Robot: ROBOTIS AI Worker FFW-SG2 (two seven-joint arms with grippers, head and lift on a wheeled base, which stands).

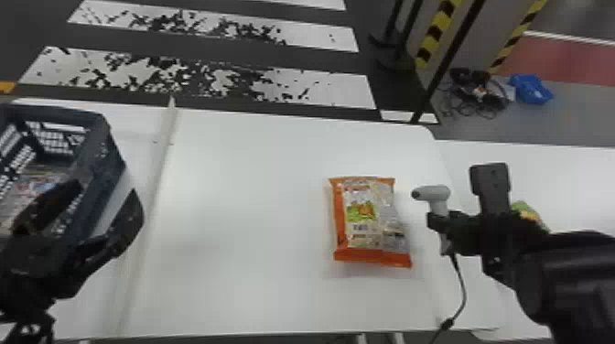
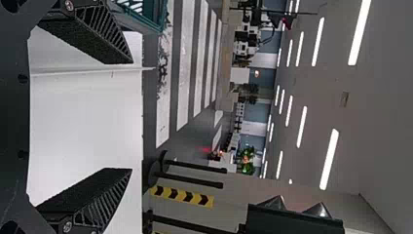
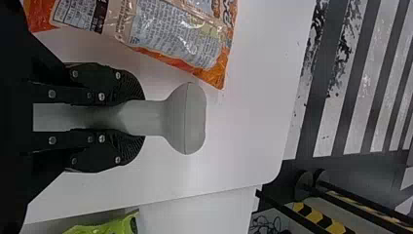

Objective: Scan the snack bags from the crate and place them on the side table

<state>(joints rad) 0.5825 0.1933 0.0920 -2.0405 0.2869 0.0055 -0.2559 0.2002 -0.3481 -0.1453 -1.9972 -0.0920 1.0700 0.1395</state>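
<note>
My left gripper (image 1: 91, 215) stands open with nothing between its fingers, over the near right side of the crate (image 1: 98, 169); in the left wrist view the gripper (image 2: 124, 117) has its fingers wide apart. At the table's right, my right gripper (image 1: 441, 222) is shut on the handle of the grey scanner (image 1: 432, 193). The right wrist view has this gripper (image 3: 139, 117) clamped around the handle, the scanner's head (image 3: 187, 118) beyond the fingertips. An orange snack bag (image 1: 366, 219) lies flat on the white table, left of the scanner. More bags (image 1: 34, 185) lie inside the crate.
The side table (image 1: 572, 183) adjoins at the right, with a green and yellow bag (image 1: 528, 214) partly behind the right arm. A cable (image 1: 464, 292) hangs from the scanner over the table's front edge. A raised white ridge (image 1: 158, 192) runs between crate and bag.
</note>
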